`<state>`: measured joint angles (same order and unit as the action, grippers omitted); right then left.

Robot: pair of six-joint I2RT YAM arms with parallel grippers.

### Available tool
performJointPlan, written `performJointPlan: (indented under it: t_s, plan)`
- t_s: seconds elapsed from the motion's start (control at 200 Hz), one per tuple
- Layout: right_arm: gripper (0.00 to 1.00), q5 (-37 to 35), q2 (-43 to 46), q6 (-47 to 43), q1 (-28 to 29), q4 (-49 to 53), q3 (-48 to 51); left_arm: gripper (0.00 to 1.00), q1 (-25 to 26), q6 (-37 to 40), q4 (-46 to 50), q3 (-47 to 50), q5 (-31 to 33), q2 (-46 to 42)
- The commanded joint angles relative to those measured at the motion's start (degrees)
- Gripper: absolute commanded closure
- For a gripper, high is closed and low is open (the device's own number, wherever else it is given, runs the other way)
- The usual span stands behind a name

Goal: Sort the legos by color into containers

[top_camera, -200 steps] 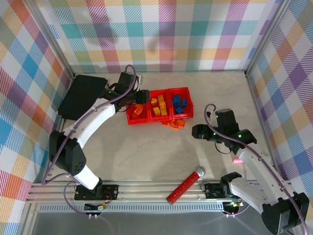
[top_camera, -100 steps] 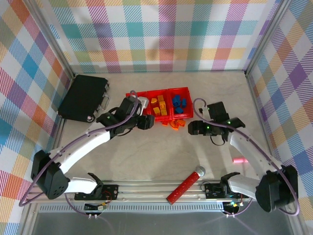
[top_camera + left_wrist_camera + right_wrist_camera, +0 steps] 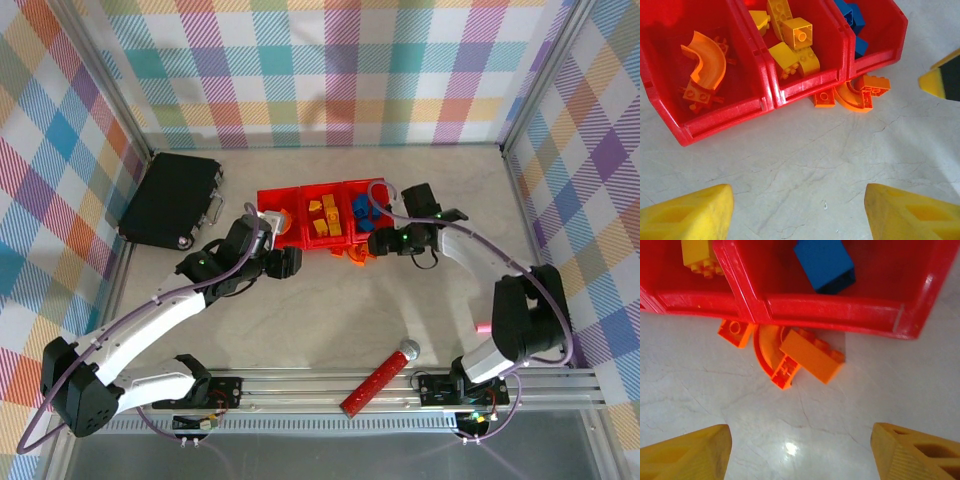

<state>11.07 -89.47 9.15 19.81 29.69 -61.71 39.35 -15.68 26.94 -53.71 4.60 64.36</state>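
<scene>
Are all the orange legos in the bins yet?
No, out. Three orange legos lie on the table by the bins' front wall.

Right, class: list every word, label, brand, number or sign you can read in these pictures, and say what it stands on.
No text can be read.
Studs on the legos: any lettering too blurred to read.
The containers, the black case and the red cylinder: no visible words, numbers or signs.
</scene>
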Motion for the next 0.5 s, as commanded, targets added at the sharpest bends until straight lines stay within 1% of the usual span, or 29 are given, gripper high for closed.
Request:
performJointPlan:
  t_s: [0.0, 0.155, 0.25, 0.32, 0.42, 0.495]
  plan:
    - [0.26, 3.25, -2.57, -2.06, -0.65, -1.85, -2.79, 0.30, 0.77, -0.95, -0.51, 0.57, 0.15, -0.98]
    - [0.26, 4.70, -6.59, -2.56, -2.05, -2.14, -4.67, 0.30, 0.90, -1.00, 0.13, 0.85, 0.74, -1.10]
    - [0.26, 5.55, -8.25, -2.46, -2.75, -2.09, -5.39, 0.30, 0.90, -2.80, 0.90, 1.69, 1.09, -0.99]
    - [0.26, 5.93, -8.73, -2.24, -2.85, -2.32, -5.32, 0.30, 0.97, -6.16, 1.07, 3.44, 1.46, -1.09]
    - [0.26, 6.20, -9.02, -1.74, -2.94, -2.97, -4.74, 0.31, 1.05, -12.87, -1.14, 7.62, 1.08, -0.75]
    - [0.26, 6.32, -9.44, -1.51, -3.07, -3.09, -4.72, 0.33, 1.07, -17.49, -2.26, 9.71, 1.02, 1.19]
